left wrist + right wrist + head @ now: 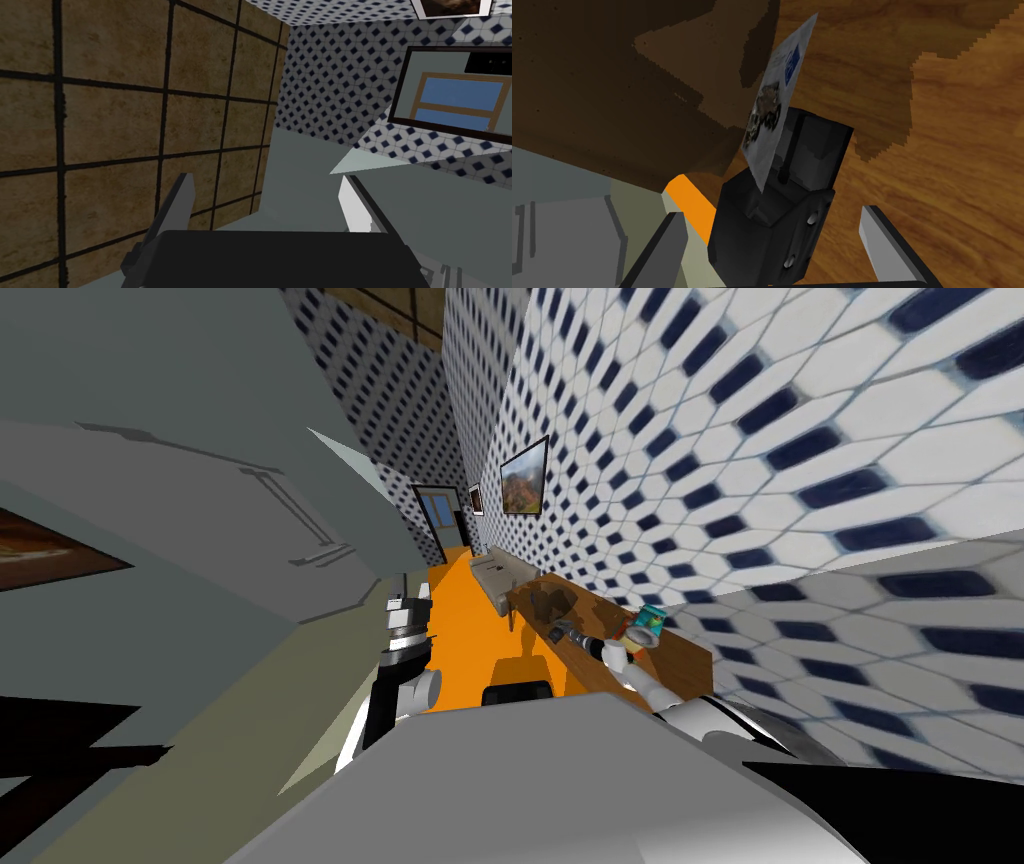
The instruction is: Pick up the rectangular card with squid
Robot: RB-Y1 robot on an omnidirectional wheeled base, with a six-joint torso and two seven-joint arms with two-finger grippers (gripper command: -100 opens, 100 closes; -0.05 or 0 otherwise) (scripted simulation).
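- My right end effector (772, 219) is spread wide and holds nothing.
- The card (769, 107) stands on edge, tilted, in a dark holder (807, 145) just ahead, between my fingers, on the wooden desk (952, 150).
- Propped upright like this, both its faces look open to a pinch.
- My left end effector (267, 205) idles, open and empty.

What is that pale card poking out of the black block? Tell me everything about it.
The card is thin, pale and rectangular, with a dark picture and a blue patch. It stands on edge, leaning, its lower end slotted in a black holder on a wooden table. Nothing else touches it.
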